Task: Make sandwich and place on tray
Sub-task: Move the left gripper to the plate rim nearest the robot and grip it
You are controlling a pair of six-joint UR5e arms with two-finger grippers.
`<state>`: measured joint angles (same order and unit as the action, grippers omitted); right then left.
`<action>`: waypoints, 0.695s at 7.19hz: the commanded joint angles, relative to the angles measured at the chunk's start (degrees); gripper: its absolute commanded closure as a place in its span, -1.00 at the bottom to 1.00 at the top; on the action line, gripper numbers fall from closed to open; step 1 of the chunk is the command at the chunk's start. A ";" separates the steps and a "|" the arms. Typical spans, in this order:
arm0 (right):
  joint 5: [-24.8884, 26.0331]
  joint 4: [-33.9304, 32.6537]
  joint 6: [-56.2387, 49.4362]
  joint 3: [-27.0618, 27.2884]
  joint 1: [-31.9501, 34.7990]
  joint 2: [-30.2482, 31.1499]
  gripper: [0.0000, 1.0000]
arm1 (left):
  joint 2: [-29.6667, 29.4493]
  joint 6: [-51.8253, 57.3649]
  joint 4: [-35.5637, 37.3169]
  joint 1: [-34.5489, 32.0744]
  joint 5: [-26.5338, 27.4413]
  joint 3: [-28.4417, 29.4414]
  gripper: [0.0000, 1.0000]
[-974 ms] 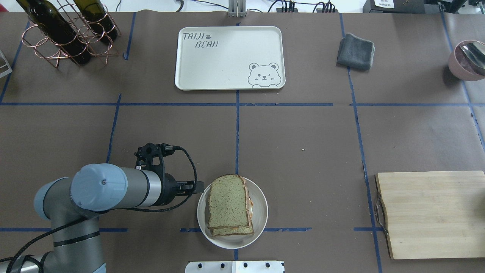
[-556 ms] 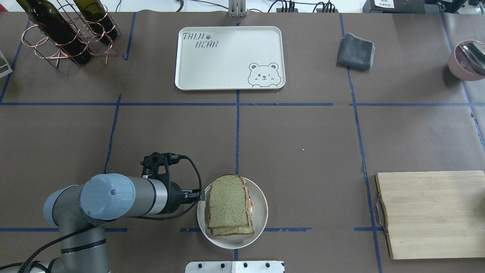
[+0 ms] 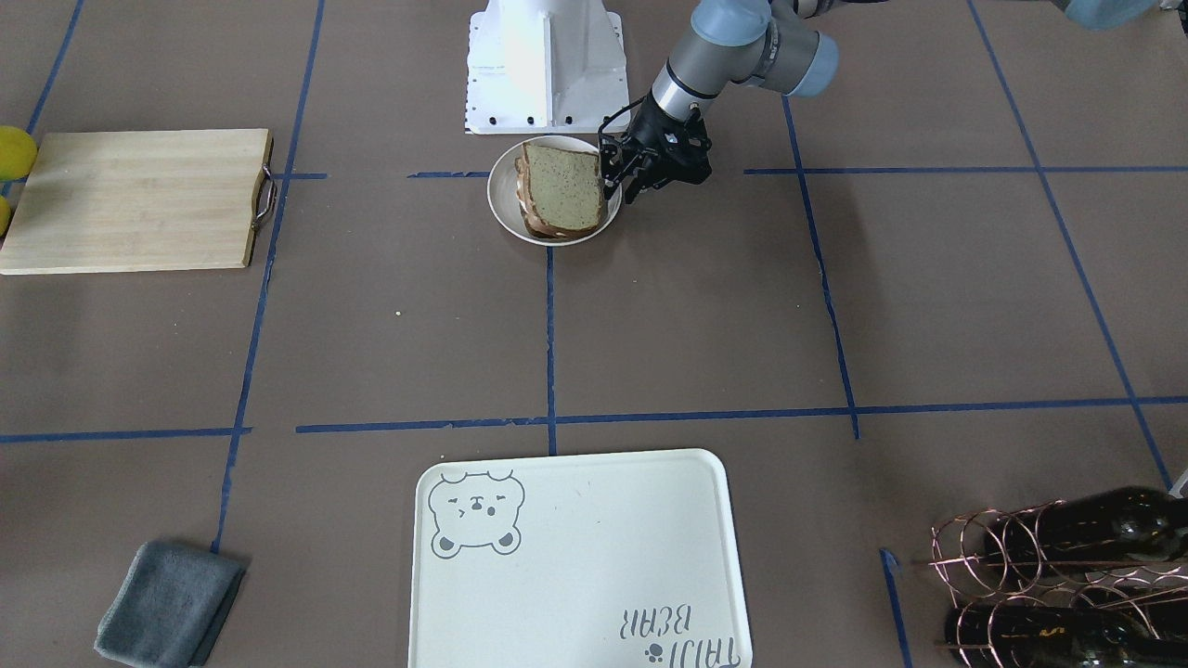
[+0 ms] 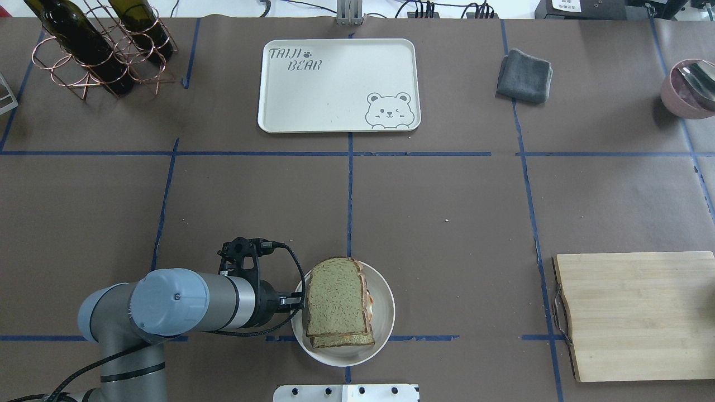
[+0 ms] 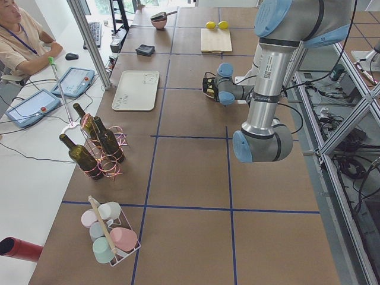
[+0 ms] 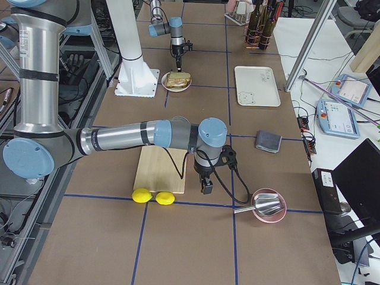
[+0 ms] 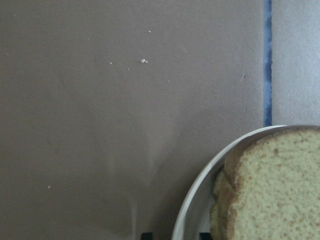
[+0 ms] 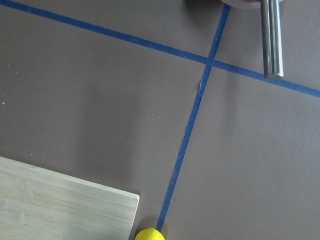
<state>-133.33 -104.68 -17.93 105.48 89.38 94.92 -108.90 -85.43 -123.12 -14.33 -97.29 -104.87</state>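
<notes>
Left fingers (image 4: 296,301) closer, beside sandwich (image 4: 337,301) (unmoved)

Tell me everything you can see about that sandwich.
The sandwich is two square slices of speckled greenish-brown bread with darker crust, stacked slightly offset, with white and orange filling peeking out along one side. It lies flat in a shallow white bowl near the robot's edge of the table, not on the tray. The left hand sits at the bowl's rim beside it; whether it touches the bread is unclear.
</notes>
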 commanded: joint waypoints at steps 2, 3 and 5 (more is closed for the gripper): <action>0.00 0.00 0.00 0.07 0.00 -0.09 -1.00 | -0.17 0.00 -0.19 0.79 0.00 0.98 0.33; 0.00 0.00 0.00 -0.01 0.00 -0.17 -1.00 | -0.26 0.00 -0.20 0.80 0.00 0.98 0.49; 0.00 0.00 0.00 -0.01 0.00 -0.26 -1.00 | -0.52 0.00 -0.20 0.71 -0.09 0.37 1.00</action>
<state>-133.33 -104.68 -17.93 105.49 89.39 94.71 -109.32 -85.43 -123.32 -13.57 -97.36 -104.11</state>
